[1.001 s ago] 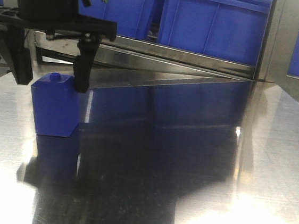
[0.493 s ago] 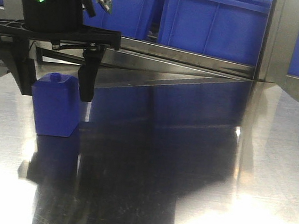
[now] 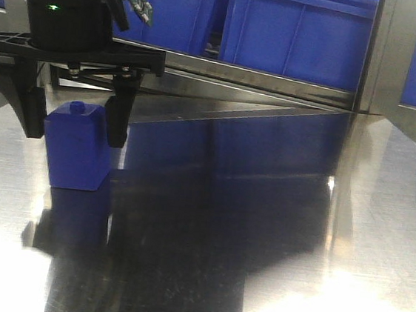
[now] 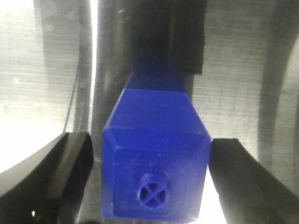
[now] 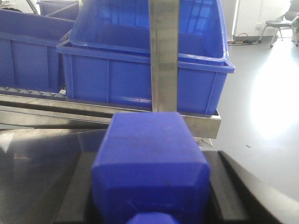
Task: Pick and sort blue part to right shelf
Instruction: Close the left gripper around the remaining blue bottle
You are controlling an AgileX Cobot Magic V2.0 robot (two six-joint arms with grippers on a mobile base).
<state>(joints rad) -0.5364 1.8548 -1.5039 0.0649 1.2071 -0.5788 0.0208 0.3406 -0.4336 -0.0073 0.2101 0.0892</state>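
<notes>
A blue part (image 3: 79, 146) with a round stud on top stands upright on the steel table (image 3: 258, 243) at the left. My left gripper (image 3: 75, 136) is lowered over it, its black fingers (image 3: 117, 120) straddling the part's upper half. In the left wrist view the part (image 4: 156, 168) sits between the open fingers (image 4: 60, 177), with a narrow gap on the left and almost none on the right. My right gripper (image 5: 152, 186) is out of the front view. It is shut on a second blue part (image 5: 152, 154), facing the shelf.
Blue bins (image 3: 295, 31) stand on a steel shelf behind the table, with an upright steel post (image 3: 386, 55) at the right. In the right wrist view a blue bin (image 5: 117, 79) and the post (image 5: 163, 56) are straight ahead, with open floor to the right.
My left gripper has come down a little, so its fingers now reach lower along the sides of the blue part. The part has not moved.
</notes>
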